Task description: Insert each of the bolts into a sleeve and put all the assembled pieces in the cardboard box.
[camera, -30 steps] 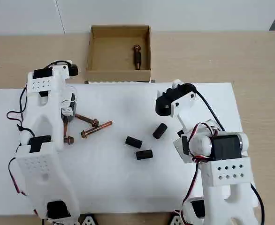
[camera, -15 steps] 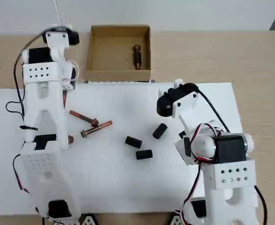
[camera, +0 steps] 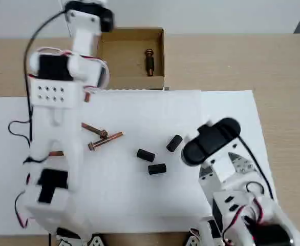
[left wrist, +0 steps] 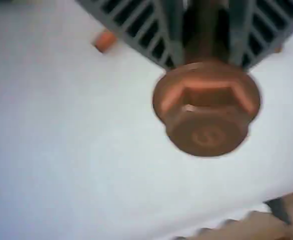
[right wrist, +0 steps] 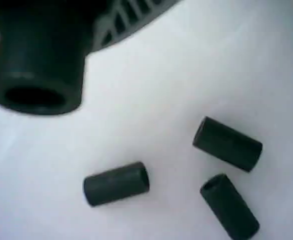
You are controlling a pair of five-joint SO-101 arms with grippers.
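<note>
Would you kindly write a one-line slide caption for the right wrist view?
Right gripper holding a black sleeve, open end forward, with three loose sleeves lying on the white sheet.

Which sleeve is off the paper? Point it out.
The sleeve clamped in the right hand; the three loose sleeves lie on their sides on the white paper.

held bolt (left wrist: 206,107): shank hidden, head blurred | held sleeve (right wrist: 36,65): far end hidden | loose bolt (camera: 55,152): mostly under left arm (camera: 58,123)
</note>
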